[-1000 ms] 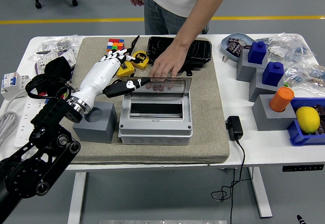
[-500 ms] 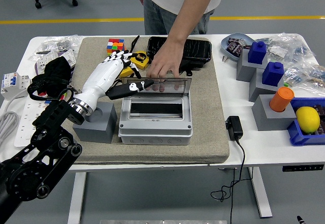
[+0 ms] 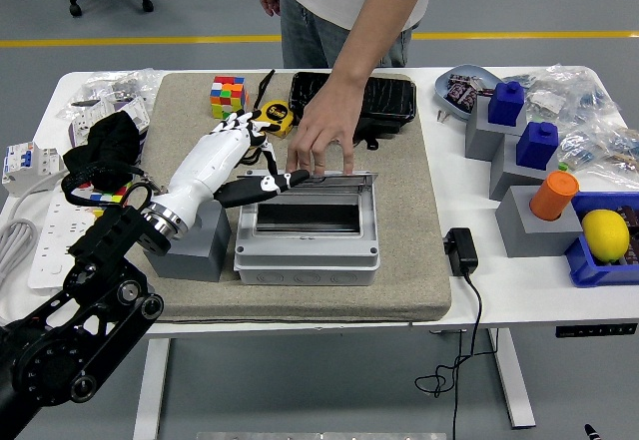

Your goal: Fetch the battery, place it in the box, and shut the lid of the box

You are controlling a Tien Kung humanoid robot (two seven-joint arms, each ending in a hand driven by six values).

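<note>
Since before, the lid [image 3: 334,177] tilts lower over the box [image 3: 307,232]; person's hand [image 3: 321,139] presses it at 12 o'clock, my left hand [image 3: 232,161] open beside.

A person's hand [image 3: 321,141] and the robot's left hand [image 3: 222,156] both touch the grey box's [image 3: 307,230] lid [image 3: 329,180].

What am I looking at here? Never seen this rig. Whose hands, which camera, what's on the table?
One camera, mounted high on a humanoid robot, looks down over a white table. The black arm with the white five-fingered left hand enters from the left; its fingers are spread beside the lid of the grey box, holding nothing. The right arm is out of view. A person at the far side rests a hand on that lid's top edge. Around it: a Rubik's cube, a black tray, grey blocks with blue and orange pieces, and a lemon.
</note>
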